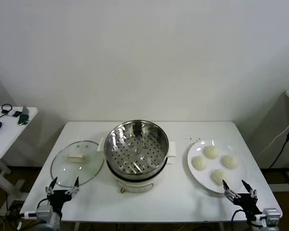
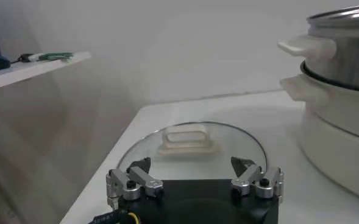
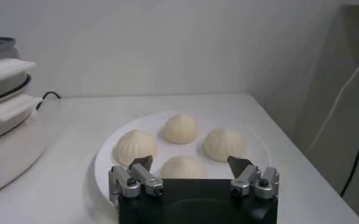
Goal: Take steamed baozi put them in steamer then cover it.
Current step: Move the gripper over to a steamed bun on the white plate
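On my left I see the left gripper point(image 1: 63, 186) hanging spread wide and empty at the near edge of the white table point(image 1: 183, 197), just in front of the round clear glass cover point(image 1: 77, 163) with its cream rectangular handle, which lies flat on the table beside the steamer. In the middle stands the round shiny stainless-steel steamer point(image 1: 136, 147) on its white base, its perforated bottom bare; a small label on the base is too blurred for me to read. On my right, four cream-white steamed baozi point(image 1: 212, 152) sit on a flat white plate point(image 1: 195, 173), and the right gripper point(image 1: 237, 188) hovers spread wide and empty at the plate's near rim.
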Motion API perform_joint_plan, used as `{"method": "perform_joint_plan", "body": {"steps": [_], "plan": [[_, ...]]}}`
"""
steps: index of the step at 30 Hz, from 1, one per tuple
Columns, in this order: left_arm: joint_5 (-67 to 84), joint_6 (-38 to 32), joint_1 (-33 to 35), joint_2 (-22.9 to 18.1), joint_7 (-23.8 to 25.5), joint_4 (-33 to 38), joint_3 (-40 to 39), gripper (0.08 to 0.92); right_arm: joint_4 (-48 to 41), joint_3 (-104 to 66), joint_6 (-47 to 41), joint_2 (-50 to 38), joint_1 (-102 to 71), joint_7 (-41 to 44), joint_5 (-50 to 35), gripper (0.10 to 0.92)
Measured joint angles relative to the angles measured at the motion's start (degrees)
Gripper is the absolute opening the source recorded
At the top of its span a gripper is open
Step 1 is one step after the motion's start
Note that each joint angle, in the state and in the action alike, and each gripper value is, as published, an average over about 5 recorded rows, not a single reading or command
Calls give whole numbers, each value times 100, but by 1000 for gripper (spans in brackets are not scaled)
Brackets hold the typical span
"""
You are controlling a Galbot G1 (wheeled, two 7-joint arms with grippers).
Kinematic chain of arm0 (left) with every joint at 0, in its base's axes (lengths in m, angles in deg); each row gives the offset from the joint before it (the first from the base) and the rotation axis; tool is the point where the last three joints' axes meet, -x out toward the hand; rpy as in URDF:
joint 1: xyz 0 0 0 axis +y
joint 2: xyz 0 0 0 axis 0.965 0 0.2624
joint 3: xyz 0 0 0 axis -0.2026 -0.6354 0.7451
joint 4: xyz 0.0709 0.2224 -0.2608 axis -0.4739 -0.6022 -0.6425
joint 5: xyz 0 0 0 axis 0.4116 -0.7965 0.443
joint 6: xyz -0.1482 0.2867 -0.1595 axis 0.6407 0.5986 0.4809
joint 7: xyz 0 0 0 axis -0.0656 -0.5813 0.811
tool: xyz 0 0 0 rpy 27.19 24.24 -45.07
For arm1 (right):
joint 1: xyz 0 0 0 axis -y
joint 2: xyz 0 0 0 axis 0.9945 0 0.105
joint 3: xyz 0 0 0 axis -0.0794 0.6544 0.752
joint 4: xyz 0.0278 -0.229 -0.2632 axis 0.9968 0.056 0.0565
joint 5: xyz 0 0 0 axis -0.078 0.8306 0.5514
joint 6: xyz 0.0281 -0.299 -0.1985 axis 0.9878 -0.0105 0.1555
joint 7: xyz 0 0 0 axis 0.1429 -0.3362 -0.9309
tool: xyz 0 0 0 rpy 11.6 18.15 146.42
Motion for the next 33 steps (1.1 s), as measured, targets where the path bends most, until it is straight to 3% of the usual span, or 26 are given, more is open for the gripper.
{"method": "perform_joint_plan", "body": {"steps": [8, 14, 23, 33], "plan": [[0, -50, -2, 50, 29, 56, -42, 823, -566, 846, -481, -714, 1644, 108, 136, 823], [-5, -65, -43, 27, 49, 101, -106, 823, -1239, 2225, -948, -1505, 3416, 743, 367, 823], [-73, -107, -2, -110, 51, 211, -201, 823, -2400, 5232, -735, -2463, 6572, 2948, 1273, 823], [-135, -146, 33, -255, 35, 240, -211, 823, -3827, 8794, 179, -2366, 9907, 5191, 1682, 823]]}}
